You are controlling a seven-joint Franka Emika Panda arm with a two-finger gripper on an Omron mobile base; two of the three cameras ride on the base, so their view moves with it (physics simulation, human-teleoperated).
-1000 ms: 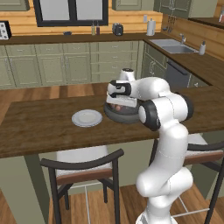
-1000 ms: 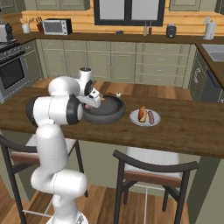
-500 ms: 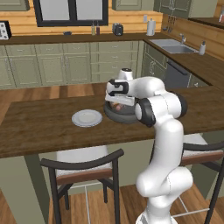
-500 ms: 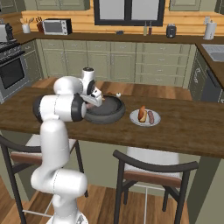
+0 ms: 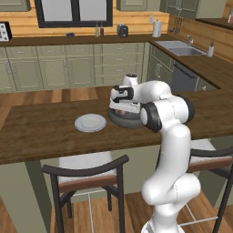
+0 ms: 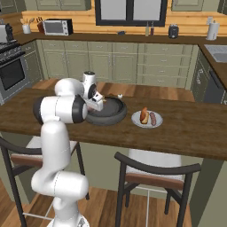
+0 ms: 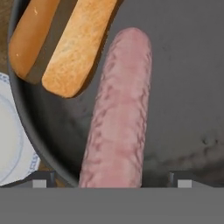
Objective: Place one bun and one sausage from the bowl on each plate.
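1. While the arm reaches low over the wooden counter [image 5: 41, 132], the gripper [image 7: 111, 177] sits inside the dark bowl [image 7: 183, 87]; its jaws stand fully apart and hold nothing.
2. Hand view: a pink sausage [image 7: 118, 118] lies on the bowl floor, running lengthwise up between the two fingertips [image 7: 39, 178]. The tips do not touch it.
3. Hand view: a split bun [image 7: 57, 39] lies just beside the sausage's far end, at the upper left, still in the bowl.
4. Left base view: the bowl [image 5: 125, 119] rests on the counter under the hand, and an empty plate [image 5: 90, 123] lies just beside it on the left, close but apart. The same plate's rim [image 7: 11, 144] shows at the left edge of the hand view.
5. Right base view: the bowl [image 6: 108, 113] sits mid-counter, and the second plate [image 6: 146, 119] lies just to its right, carrying a bun [image 6: 143, 115] and a sausage [image 6: 153, 118] side by side.
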